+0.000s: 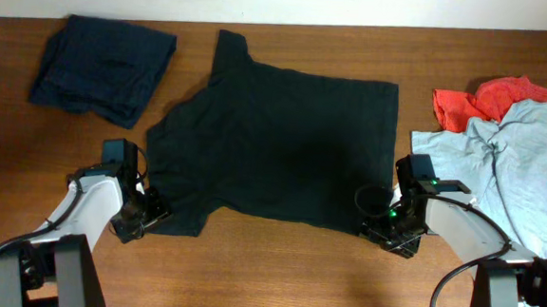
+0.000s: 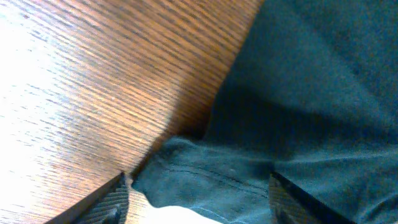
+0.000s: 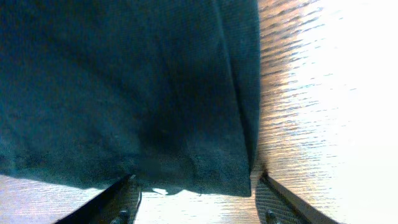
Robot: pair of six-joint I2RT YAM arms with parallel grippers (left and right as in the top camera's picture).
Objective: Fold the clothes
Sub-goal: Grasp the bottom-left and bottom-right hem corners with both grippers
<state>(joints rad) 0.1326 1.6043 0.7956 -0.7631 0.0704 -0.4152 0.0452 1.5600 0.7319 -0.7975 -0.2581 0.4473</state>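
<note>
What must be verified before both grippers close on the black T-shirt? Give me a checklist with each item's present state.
1. Left gripper open, with the near sleeve hem between its fingers: ok.
2. Right gripper open, with the bottom hem corner between its fingers: ok.
3. Black T-shirt spread out on the table: ok.
4. Both cloth layers lie within each gripper's bite: cannot tell.
5. Folded dark navy shirt apart from the black one: ok.
6. Light blue-grey shirt clear of the right arm: cannot tell, it lies close beside it.
</note>
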